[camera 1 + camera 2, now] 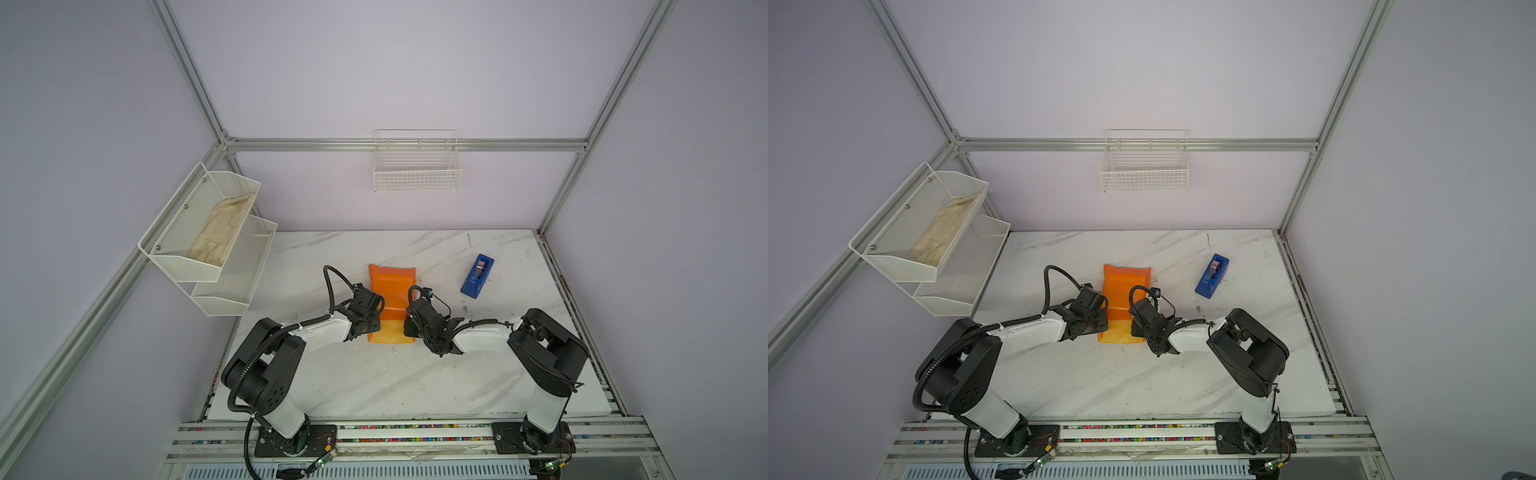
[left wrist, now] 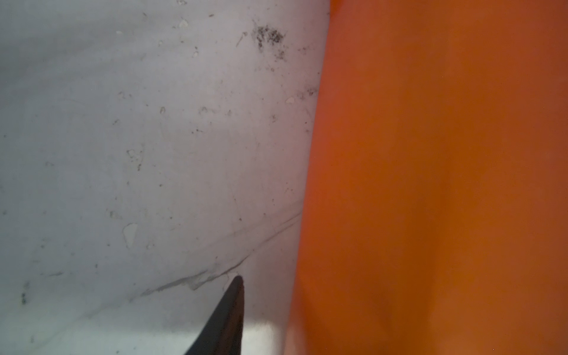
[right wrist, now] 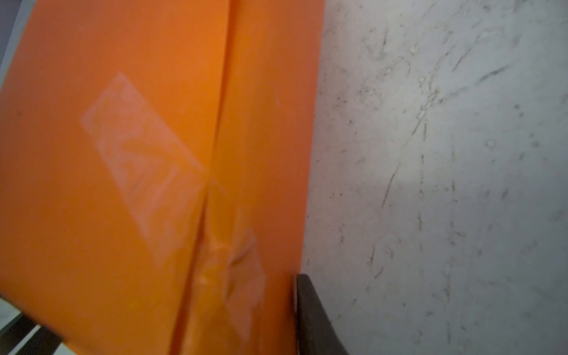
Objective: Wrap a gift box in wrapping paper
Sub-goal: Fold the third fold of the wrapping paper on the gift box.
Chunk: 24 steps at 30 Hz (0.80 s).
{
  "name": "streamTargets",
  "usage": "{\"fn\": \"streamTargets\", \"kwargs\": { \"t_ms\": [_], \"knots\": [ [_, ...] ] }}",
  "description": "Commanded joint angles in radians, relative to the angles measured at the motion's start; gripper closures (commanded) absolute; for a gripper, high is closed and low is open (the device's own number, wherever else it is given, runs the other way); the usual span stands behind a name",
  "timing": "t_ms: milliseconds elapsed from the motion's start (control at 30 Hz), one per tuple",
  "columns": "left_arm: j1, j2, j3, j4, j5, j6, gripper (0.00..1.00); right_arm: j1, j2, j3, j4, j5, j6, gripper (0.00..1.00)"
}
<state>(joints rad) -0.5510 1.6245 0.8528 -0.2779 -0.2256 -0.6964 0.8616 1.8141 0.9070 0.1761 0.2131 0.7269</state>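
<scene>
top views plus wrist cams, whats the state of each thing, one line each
paper: folded over into a sleeve on the table, seam held by a tape strip
box: not visible
left gripper: at the paper's left edge, open or shut unclear
right gripper: at the paper's right edge, open or shut unclear
dispenser: upright on the table, apart from the paper
cloth: lying in the upper shelf tray

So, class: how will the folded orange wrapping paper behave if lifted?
Probably floppy: the wrapping paper flares loosely at its far end. Likely slippery: it looks glossy. The tape strip across its seam should keep it closed.
</scene>
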Motion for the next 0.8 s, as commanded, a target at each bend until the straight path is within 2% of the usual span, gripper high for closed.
{"fn": "streamTargets", "kwargs": {
  "t_ms": [0,267,600,700,767],
  "knots": [
    [0.005,-0.001,0.014,0.028,-0.003,-0.003,0.71,-0.007,0.018,0.021,0.011,0.022,0.008,0.86],
    [0.001,-0.03,-0.008,0.029,0.006,-0.028,0.82,-0.007,0.001,0.02,-0.012,0.02,0.012,0.98],
    [-0.032,-0.094,-0.05,0.009,0.021,-0.099,0.87,-0.006,-0.055,-0.016,-0.035,0.016,0.013,1.0],
    [-0.045,-0.116,-0.07,0.007,0.035,-0.123,0.84,-0.007,-0.088,-0.038,-0.043,0.014,0.014,1.0],
    [-0.049,-0.13,-0.079,0.003,0.046,-0.127,0.7,-0.006,-0.097,-0.051,-0.041,0.006,0.013,1.0]
  ]
}}
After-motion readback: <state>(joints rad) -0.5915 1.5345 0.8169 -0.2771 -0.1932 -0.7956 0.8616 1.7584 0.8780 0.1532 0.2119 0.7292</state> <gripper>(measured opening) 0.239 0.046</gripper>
